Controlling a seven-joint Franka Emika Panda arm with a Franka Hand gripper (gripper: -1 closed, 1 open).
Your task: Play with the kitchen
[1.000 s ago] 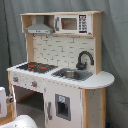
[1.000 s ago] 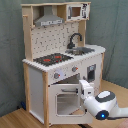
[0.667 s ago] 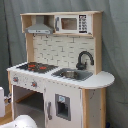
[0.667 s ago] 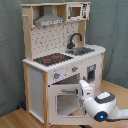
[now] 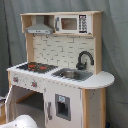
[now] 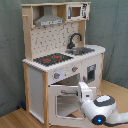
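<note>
- At floor level in the second exterior view, arm (image 6: pixel 100 107) is reaching toward the oven door (image 6: pixel 67 100), likely working it.
- Kitchen (image 6: pixel 60 60) is standing upright against the grey curtain (image 6: pixel 115 30).
- Gripper state: cannot tell.

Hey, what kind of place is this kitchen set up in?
Probably a lab or studio corner, not a home: the tall white and light-wood toy play kitchen stands before a grey-green curtain backdrop on a wooden floor, with a white robot arm at its open oven door.
</note>
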